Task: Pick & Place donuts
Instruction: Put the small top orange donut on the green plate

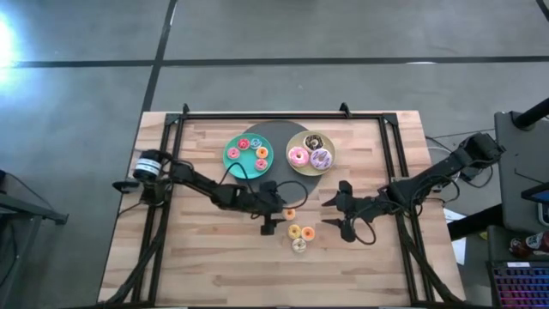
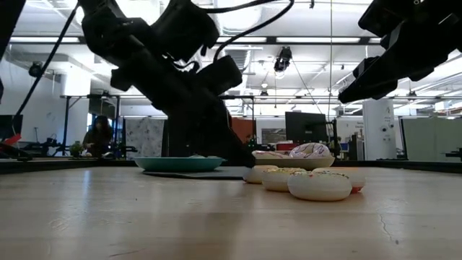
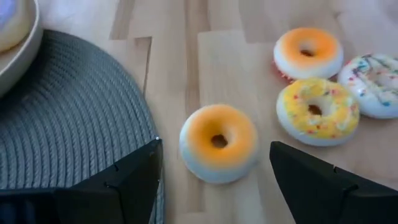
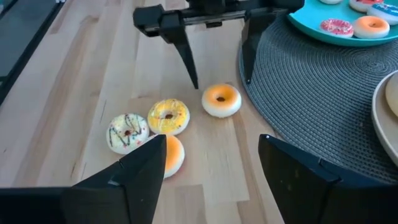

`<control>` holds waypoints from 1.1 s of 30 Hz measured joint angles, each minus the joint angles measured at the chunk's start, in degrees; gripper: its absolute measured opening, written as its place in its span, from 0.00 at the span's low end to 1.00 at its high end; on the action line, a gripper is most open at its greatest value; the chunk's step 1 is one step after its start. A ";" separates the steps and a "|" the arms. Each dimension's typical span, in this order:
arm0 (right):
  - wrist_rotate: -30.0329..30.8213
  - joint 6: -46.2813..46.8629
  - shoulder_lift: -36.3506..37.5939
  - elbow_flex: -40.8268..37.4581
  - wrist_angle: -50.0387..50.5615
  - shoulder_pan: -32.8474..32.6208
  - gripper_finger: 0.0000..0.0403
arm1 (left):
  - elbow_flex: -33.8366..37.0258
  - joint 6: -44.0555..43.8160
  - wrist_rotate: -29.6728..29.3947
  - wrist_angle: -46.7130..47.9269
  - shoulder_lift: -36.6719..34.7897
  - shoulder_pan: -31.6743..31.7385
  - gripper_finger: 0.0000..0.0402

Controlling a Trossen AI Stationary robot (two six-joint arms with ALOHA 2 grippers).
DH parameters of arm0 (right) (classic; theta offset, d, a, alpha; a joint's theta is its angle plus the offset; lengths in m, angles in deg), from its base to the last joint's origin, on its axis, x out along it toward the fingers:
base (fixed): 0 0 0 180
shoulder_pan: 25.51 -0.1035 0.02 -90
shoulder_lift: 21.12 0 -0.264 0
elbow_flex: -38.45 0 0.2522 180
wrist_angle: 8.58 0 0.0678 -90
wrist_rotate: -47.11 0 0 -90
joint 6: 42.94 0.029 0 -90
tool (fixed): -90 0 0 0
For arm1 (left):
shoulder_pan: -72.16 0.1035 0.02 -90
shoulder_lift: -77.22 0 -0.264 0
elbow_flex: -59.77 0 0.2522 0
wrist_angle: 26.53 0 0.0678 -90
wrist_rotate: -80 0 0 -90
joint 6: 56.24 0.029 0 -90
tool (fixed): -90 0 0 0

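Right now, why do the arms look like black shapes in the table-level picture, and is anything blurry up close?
Low view: bright ceiling lights behind leave the arms silhouetted, and the donuts are soft. Left wrist view: the nearest orange donut between the left gripper fingers is slightly blurred. High view: glare at the left edge of the floor.

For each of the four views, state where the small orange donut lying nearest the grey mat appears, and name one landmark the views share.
High view: the small orange donut lies just below the grey mat, by the left gripper.
Low view: cannot tell it apart.
Left wrist view: centre, between the fingers.
Right wrist view: upper middle, under the left gripper.
Shared landmark: the mat's edge.
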 joint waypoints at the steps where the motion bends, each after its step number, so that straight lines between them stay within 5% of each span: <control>1: -0.02 0.00 0.00 0.00 -0.05 0.00 0.61 | -0.13 -0.01 0.07 -0.10 0.35 0.08 0.67; 17: -0.02 0.04 0.00 -0.11 -0.48 -0.09 0.60 | -3.69 1.18 2.02 0.18 4.60 0.75 0.67; 33: 0.00 0.83 -0.02 -0.96 -1.41 -0.09 0.58 | -3.60 1.45 2.00 0.19 3.86 0.86 0.56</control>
